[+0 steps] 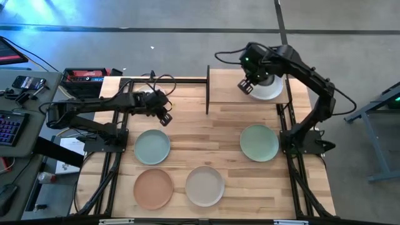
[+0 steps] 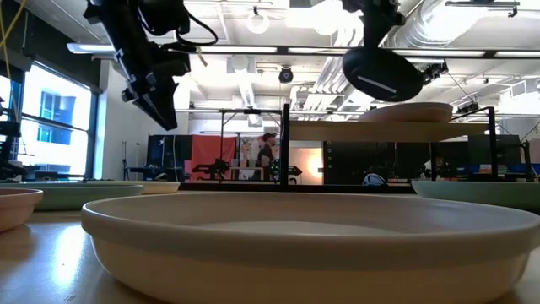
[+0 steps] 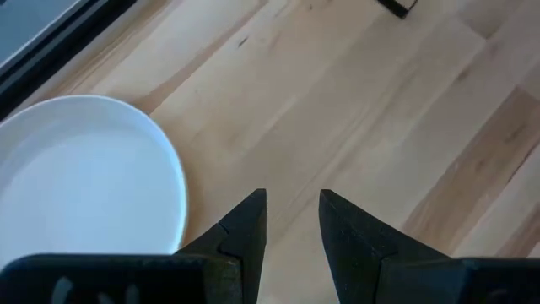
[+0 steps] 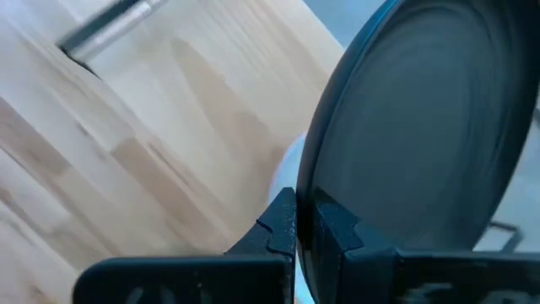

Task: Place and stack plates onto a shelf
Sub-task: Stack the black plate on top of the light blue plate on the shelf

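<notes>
A: Plate count?

B: Five lie loose on the table (image 1: pixel 231 140): blue-green plate (image 1: pixel 152 147), mint green plate (image 1: pixel 259 142), peach plate (image 1: pixel 153 189), beige plate (image 1: pixel 204 185), white plate partly under the left arm. A white plate (image 1: pixel 273 89) sits on the shelf (image 1: pixel 226 87), at its 3 o'clock end. A black plate (image 2: pixel 381 73) is clamped edge-on in the right tool (image 4: pixel 305 221), tilted above that white one. Seven seen in all.

A: Shelf contents?

B: Only a white plate rests on it; the 9 o'clock half of the board is bare.

A: Left tool?

B: Left tool (image 1: pixel 165 115) hangs over the table at 12 o'clock of the blue-green plate, fingers apart, holding nothing.

A: View differences?

B: The high view shows the colours and layout, but the black plate is hidden under the right arm there. The low view shows the black plate in the air, clear of the shelf. The right wrist view shows the tool pinching the black plate's rim.
</notes>
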Robot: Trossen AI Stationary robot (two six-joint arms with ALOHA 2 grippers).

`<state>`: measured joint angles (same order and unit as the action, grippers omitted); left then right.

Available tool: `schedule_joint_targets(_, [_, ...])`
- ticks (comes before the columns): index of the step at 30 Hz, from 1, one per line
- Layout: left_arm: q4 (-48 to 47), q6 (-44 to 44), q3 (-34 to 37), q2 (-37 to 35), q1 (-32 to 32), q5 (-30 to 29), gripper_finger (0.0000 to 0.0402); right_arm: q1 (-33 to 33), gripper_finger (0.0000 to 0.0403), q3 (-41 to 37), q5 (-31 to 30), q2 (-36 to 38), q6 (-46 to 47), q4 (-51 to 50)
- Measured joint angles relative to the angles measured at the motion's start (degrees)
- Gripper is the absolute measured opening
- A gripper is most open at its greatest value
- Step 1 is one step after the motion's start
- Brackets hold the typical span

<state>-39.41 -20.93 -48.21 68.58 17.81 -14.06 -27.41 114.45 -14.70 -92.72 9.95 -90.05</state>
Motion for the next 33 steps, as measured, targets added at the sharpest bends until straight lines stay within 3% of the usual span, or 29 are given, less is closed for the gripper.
schedule_joint_targets(6, [1.3,-0.1,0.0,0.0,1.6,-0.2,0.0102,-1.6,0.0,-0.7,0.2,-1.3,-7.3,0.3])
schedule_joint_targets(15, [2.4,-2.0,0.0,0.0,3.9,-0.2,0.0102,-0.8,0.0,-14.5,-4.7,2.2,-8.1,0.0])
schedule_joint_targets(21, [2.6,-2.5,0.0,0.0,5.3,-0.5,0.0102,0.2,0.0,-20.8,-4.6,4.2,-9.9,0.0])
schedule_joint_targets(33, [3.6,-3.0,0.0,0.0,6.6,-0.6,0.0102,-0.3,0.0,-25.5,-4.5,4.3,-12.0,1.4])
